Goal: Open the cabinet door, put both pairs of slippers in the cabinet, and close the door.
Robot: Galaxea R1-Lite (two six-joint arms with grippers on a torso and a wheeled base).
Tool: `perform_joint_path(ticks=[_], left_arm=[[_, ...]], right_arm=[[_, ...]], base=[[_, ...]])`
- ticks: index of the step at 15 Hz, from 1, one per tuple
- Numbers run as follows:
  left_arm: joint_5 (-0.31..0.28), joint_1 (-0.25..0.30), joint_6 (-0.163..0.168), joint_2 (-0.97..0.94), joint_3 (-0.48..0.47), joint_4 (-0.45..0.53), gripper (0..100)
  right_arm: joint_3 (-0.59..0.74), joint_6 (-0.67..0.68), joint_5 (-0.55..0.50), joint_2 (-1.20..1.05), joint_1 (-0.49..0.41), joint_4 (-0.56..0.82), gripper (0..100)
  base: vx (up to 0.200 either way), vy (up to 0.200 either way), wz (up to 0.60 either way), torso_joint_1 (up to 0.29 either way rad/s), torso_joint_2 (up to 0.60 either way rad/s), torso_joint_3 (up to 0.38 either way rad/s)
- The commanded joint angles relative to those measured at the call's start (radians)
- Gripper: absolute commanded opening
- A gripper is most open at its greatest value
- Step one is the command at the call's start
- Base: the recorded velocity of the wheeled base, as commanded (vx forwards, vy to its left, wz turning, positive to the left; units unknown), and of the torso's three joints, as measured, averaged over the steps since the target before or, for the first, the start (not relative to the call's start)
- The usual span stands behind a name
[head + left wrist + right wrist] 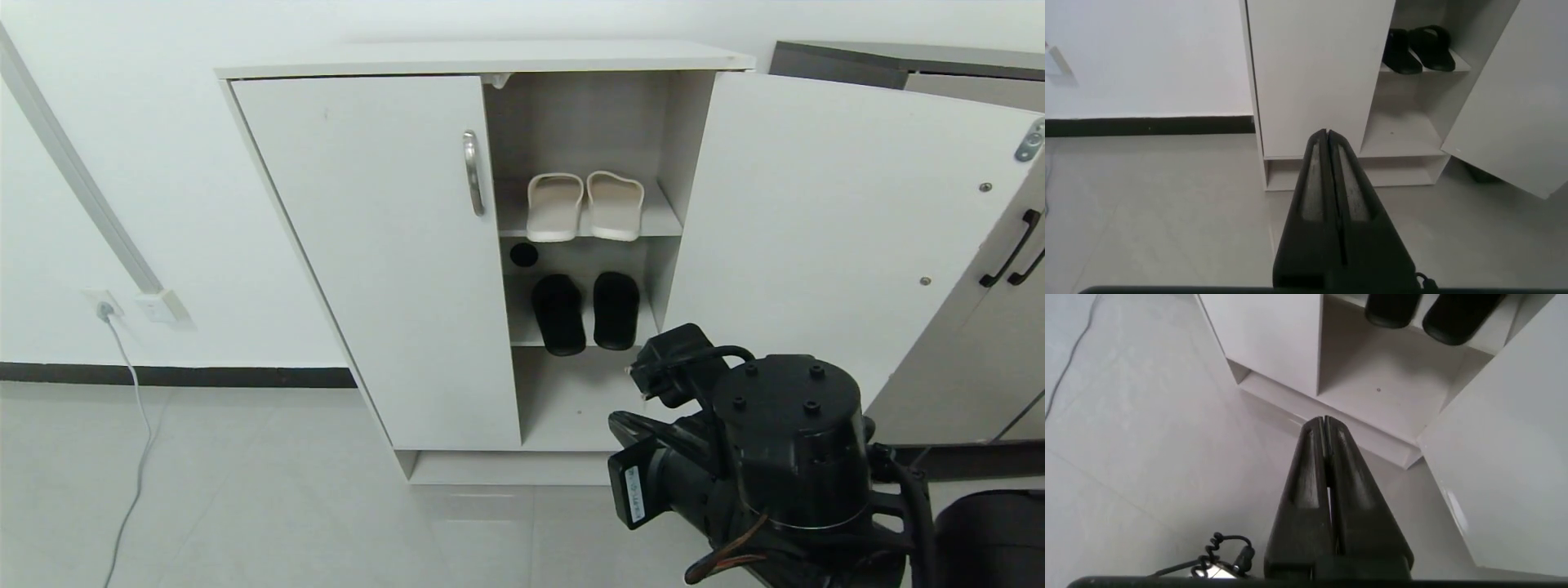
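**Against the white wall: both slipper pairs shelved, one door standing wide**

Against the wall stands the white cabinet (490, 59). Its left door (375, 261) sits flush with the frame, with a metal handle (473, 173) upright near its inner edge. Its right door (816, 229) stands wide, angled out toward the robot's right.

The white slippers (584, 206) lie side by side on the upper shelf. The black slippers (586, 312) lie side by side on the middle shelf, directly below them. A round hole (523, 255) shows in the back panel between the two shelves.

The right arm (784, 457) sits low before the cabinet's right half, in front of the wide door. It carries a white sticker (634, 490) whose print is too small to read. The right gripper (1325, 425) points down at the floor just before the cabinet's base, its jaws pressed together. The left gripper (1326, 137) hangs over the floor tiles farther back, facing the left door, its jaws likewise pressed together.

On the wall to the left is a socket (104, 306), and a grey cable (135, 457) trails from it to the floor. A grey cupboard (963, 73) with black handles (1012, 249) stands to the right, behind the wide door.
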Motion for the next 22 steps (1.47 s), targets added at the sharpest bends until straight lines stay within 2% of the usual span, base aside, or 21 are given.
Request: perform_joint_path(ticks=[1, 10, 14, 22], left_arm=[[0.0, 0.0, -0.001, 0.001, 0.0, -0.001, 0], [0.0, 0.0, -0.001, 0.001, 0.0, -0.001, 0], [0.0, 0.0, -0.001, 0.001, 0.0, -0.001, 0], [0.0, 0.0, -0.002, 0.001, 0.0, -0.001, 0]], right_arm=[[0.0, 0.0, 0.0, 0.019, -0.008, -0.004, 0], [0.0, 0.002, 0.0, 0.029, -0.013, -0.008, 0], [0.0, 0.0, -0.002, 0.03, -0.013, -0.008, 0], [-0.003, 0.0, -0.004, 0.036, -0.018, -0.008, 0]], base=[[0.0, 0.0, 0.0, 0.0, 0.0, 0.0], [0.0, 0.0, 0.0, 0.0, 0.0, 0.0], [0.0, 0.0, 0.0, 0.012, -0.22, -0.313], [0.0, 0.0, 0.0, 0.089, -0.49, -0.354]])
